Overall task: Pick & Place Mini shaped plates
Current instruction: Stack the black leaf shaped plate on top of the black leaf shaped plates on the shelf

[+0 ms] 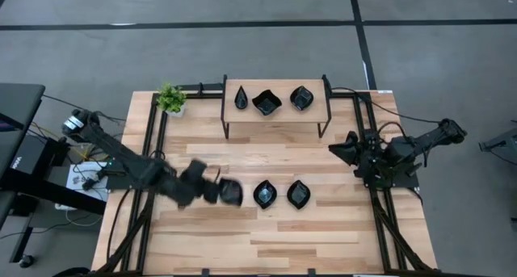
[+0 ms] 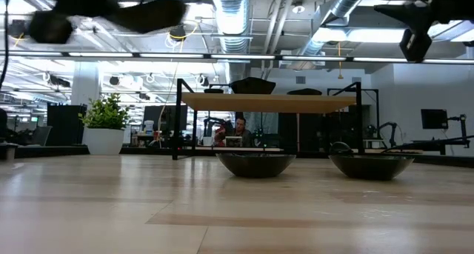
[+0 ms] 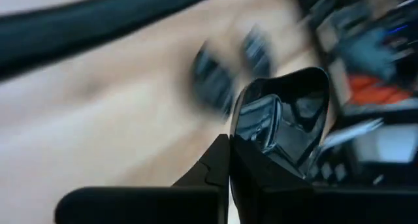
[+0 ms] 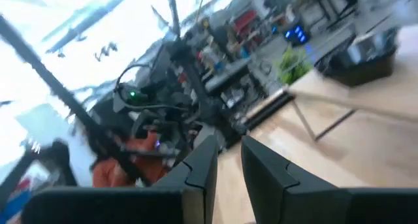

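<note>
Left gripper (image 1: 216, 191) clamped on plate (image 1: 231, 191), lifted above table (image 1: 323, 237). Two plates (image 1: 266, 194) beside; three on shelf (image 1: 275, 115). Right gripper (image 1: 346, 149) parked right, fingers apart, empty.

Left hand (image 1: 220, 190) clamped tight, arm stretched across table. Right hand (image 1: 343, 150) raised at table's right side, fingers slightly parted.
</note>
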You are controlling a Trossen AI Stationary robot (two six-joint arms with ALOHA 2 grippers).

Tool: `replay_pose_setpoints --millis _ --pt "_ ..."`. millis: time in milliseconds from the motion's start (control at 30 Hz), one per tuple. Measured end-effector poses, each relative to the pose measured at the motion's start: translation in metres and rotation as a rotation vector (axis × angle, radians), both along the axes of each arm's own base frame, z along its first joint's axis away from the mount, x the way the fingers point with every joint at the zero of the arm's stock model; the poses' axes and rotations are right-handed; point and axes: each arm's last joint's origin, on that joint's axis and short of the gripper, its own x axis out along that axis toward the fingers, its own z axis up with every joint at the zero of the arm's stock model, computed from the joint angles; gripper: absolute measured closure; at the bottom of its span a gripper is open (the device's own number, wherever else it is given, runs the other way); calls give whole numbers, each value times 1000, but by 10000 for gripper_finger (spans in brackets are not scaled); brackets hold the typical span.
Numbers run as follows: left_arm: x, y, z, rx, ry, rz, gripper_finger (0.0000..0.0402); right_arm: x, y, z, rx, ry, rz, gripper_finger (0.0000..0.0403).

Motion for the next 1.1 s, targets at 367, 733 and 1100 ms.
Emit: replay_pose_setpoints --millis 367,733,1100 --pt "63 96 38 321 -346 -53 396 4 -2 29 -121 -174 53 337" --pt "91 135 50 497 -314 -54 396 59 6 96 -394 178 -127 337" --pt "96 141 60 630 -297 -82 396 135 -5 149 -491 574 -198 337"
